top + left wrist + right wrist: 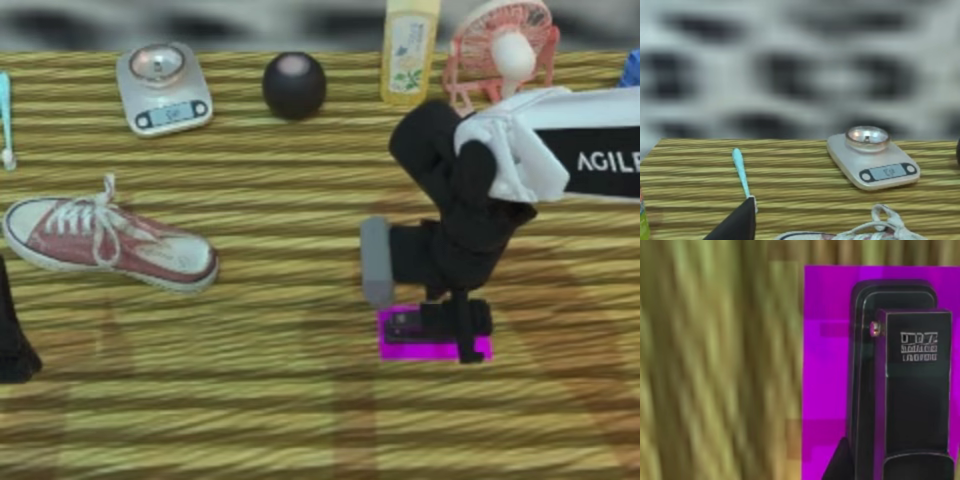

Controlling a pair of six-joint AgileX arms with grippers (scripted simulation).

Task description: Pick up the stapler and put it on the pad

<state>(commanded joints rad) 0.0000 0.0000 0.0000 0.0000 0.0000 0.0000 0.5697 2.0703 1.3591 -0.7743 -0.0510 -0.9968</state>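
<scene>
The black-grey stapler [402, 324] lies flat on the magenta pad [400, 348], right of the table's middle near the front. My right gripper [456, 328] reaches down over it with a finger on each long side, shut on the stapler. The right wrist view shows the stapler [900, 390] lengthwise on the pad [825, 365], with one fingertip [840, 462] against its side; the other finger is out of frame. My left gripper [14, 350] is parked at the table's left edge, open, with one finger [737, 222] showing in the left wrist view.
A red sneaker [110, 240] lies at the left. Along the back stand a kitchen scale [163, 87], a black ball [294, 85], a yellow bottle [410, 50] and a pink fan [500, 50]. A teal toothbrush [5, 120] lies at the far left.
</scene>
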